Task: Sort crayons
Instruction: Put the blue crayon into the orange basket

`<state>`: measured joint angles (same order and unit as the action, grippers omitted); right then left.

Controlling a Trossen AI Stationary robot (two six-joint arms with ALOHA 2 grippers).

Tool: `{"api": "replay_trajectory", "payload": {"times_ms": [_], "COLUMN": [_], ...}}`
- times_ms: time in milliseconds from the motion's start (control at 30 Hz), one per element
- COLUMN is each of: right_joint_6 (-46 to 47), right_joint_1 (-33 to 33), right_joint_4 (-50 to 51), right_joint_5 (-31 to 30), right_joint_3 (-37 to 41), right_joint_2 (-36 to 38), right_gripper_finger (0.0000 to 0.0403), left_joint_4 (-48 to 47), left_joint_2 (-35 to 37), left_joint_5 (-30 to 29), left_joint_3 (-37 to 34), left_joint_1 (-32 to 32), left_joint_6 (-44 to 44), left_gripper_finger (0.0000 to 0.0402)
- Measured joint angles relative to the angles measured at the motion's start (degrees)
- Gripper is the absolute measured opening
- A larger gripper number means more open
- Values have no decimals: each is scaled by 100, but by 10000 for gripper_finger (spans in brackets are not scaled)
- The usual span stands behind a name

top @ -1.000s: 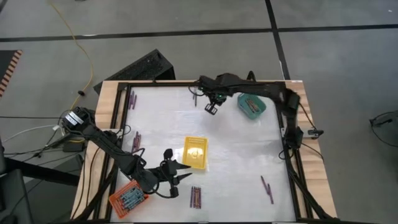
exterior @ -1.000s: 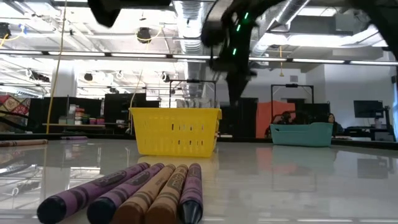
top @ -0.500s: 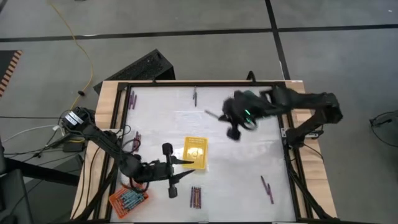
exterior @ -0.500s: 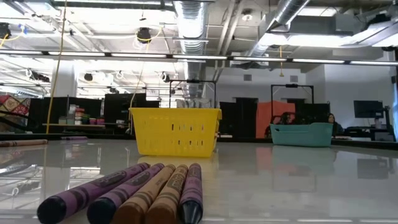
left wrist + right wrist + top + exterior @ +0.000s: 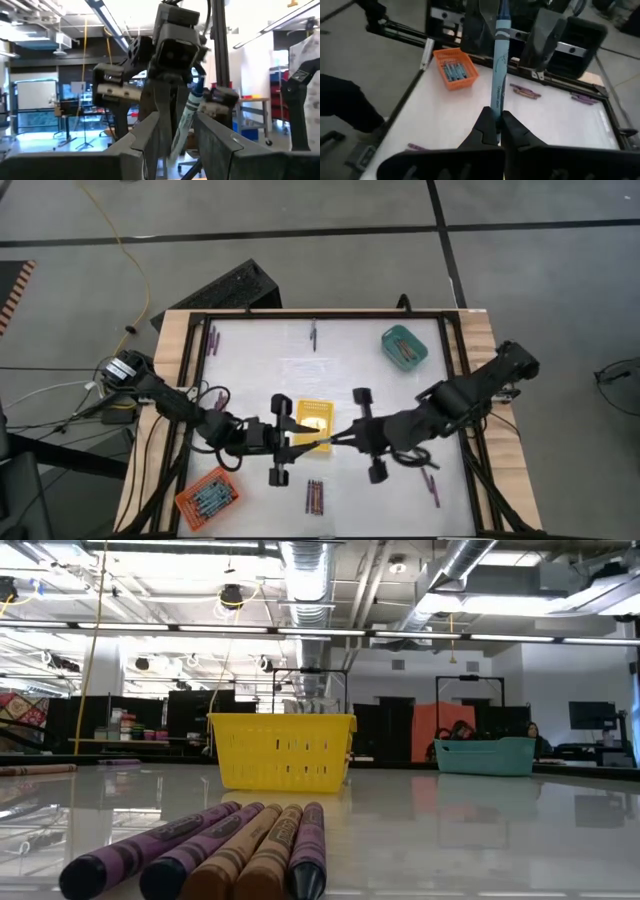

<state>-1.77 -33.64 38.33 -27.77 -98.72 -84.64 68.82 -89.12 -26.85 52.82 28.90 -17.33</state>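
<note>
Crayons (image 5: 314,496) lay loose on the desk (image 5: 380,395) in small groups. Starting at the left: a few purple ones along the 9 o'clock edge and at the 11 o'clock corner. Orange tray (image 5: 207,497) sat at the 7 o'clock corner, with bluish-grey sticks inside it.

Next, reaching in from 9 o'clock: left end effector (image 5: 176,131), raised off the desk, fingers (image 5: 150,136) spread apart, one on either side of the far end of a blue crayon (image 5: 497,85). Cannot tell whether either finger touched it.

Near the centre: yellow tray (image 5: 313,423), under the spot where the two arms met. Just toward 6 o'clock of it, a side-by-side bundle of purple and brownish sticks, seen close up in the low view with the yellow tray behind them. One more purple stick at the 12 o'clock edge.

Then, coming in from 3 o'clock: right end effector (image 5: 497,116), closed tight on the blue crayon's near end, stick pointed straight at the left arm's spread fingers.

A couple of purple sticks at 5 o'clock. Teal tray (image 5: 404,347) at 1 o'clock, holding a few reddish and purple sticks, well apart from both arms.
</note>
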Motion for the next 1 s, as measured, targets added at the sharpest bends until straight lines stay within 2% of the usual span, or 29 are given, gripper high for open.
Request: {"api": "replay_trajectory", "payload": {"times_ms": [200,333,567,833,1000], "right_joint_6": [-62,-130,-136,-141,-161], "right_joint_1": [-51,-129,-207,-198,-198], "right_joint_4": [-116,-117,-158,-164,-228], "right_joint_5": [-120,-236,-269,-258,-233], "right_joint_3": [0,0,0,0,0], "right_joint_2": [-157,-134,-118,-122,-125], "right_gripper_finger": [0,0,0,0,0], "left_joint_4": [-526,-1025,-1102,-1111,-1124], "left_joint_2": [0,-2,-2,-2,-2], "left_joint_5": [354,367,367,454,517], "left_joint_3": [266,389,450,450,450], "left_joint_1": [1,1,-3,-10,-14], "left_joint_6": [-27,92,96,66,140], "left_gripper_finger": [108,108,106,57,55]}}
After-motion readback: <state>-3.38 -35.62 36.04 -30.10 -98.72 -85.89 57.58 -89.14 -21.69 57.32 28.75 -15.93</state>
